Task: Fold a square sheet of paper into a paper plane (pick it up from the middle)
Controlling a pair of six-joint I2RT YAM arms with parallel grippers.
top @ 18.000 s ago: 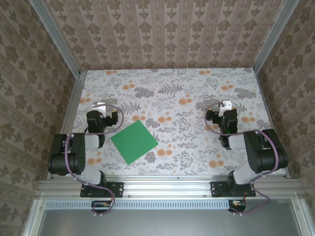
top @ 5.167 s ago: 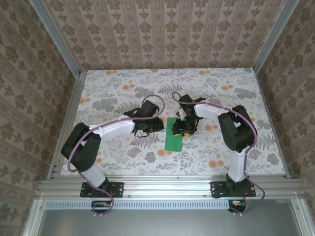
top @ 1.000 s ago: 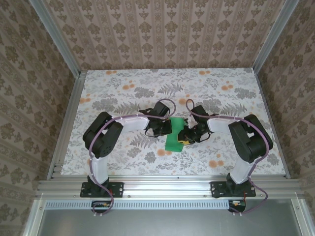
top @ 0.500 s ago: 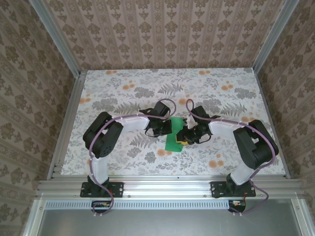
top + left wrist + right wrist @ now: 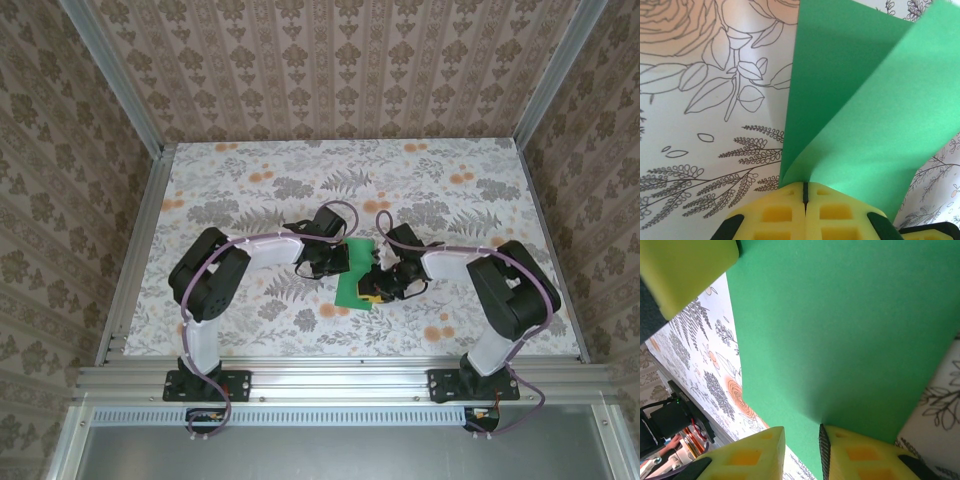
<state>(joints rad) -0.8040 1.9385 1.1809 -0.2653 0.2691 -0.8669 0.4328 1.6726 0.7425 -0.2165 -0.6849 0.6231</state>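
The square sheet of paper (image 5: 351,291) lies folded into a narrow green strip at the middle of the table, between both grippers. My left gripper (image 5: 338,263) is shut, its yellow tips (image 5: 804,190) set against the paper (image 5: 865,125) where two layers meet; the upper layer lifts off to the right. My right gripper (image 5: 377,287) is at the strip's right edge. Its jaws (image 5: 801,434) stand a little apart over the flat paper (image 5: 840,330), with nothing between them. The left gripper's yellow finger (image 5: 685,270) shows at the upper left of the right wrist view.
A floral cloth covers the table (image 5: 250,190). Aluminium rails (image 5: 340,385) run along the near edge by the arm bases, and patterned walls close in the left, back and right sides.
My right gripper has moved in from the right to the paper's right side and its jaws have narrowed. The left gripper has moved in to the paper, which has been folded and shifted to the middle.
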